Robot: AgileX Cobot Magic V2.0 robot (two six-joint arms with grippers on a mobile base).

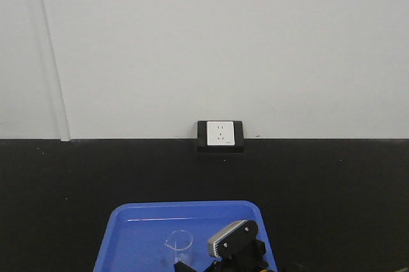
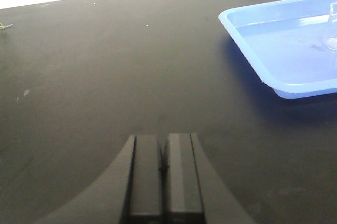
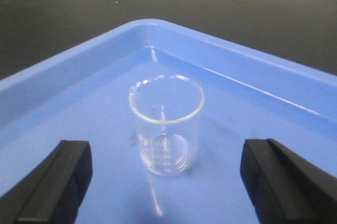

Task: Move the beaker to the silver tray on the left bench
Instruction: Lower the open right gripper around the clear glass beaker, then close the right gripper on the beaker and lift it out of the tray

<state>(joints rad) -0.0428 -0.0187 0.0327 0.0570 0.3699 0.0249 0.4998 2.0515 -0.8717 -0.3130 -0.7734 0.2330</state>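
The beaker is seen upright and empty on the floor of the blue tray, near the tray's middle and clear of its walls. It is not yet held. The right gripper is positioned low in front of it with its fingers spread wide. One finger is set to each side of the glass, neither touching it. The approach is judged nearly complete; closing, lifting, carrying and setting down are all left to be done. The silver tray is shown in no view, so the destination cannot be located from here.

The left gripper is held over bare desk, well apart from the blue tray, with its fingers pressed together and nothing between them.

No other glassware is seen beside the beaker in the right wrist view, so the closing path is judged unobstructed. One obstacle is noted — the raised rim of the blue tray, above which the beaker must be lifted before any sideways travel. Behind the tray, a wall socket is mounted at the back of the desk, well apart from the work.
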